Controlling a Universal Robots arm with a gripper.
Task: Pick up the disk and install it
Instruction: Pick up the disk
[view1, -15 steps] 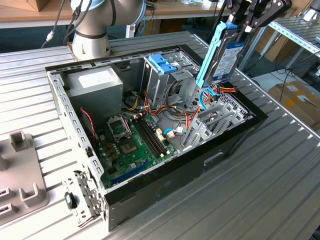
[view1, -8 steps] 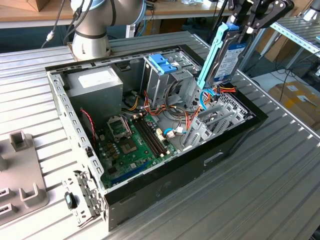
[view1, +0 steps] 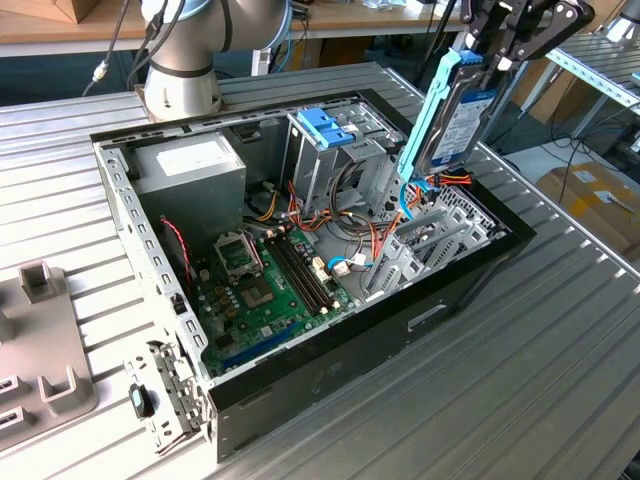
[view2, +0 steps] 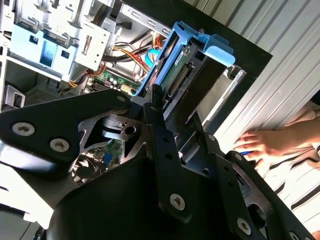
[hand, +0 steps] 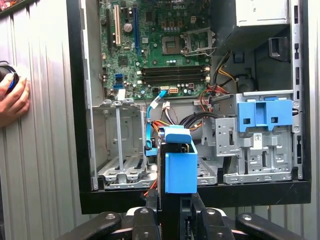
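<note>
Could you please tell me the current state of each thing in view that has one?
computer case: open, inside exposed.
drive bay: empty.
disk: held on edge over the computer case, not installed.
gripper: shut on the disk.
hand: resting on the table beside the computer case.

Robotics lab or workshop — ribbed metal table (view1: 560, 330), robot arm (view1: 180, 60) mounted on it, opened computer case (view1: 330, 370) — wooden bench (view1: 40, 30) behind, cardboard box (view1: 590, 195) on floor.
</note>
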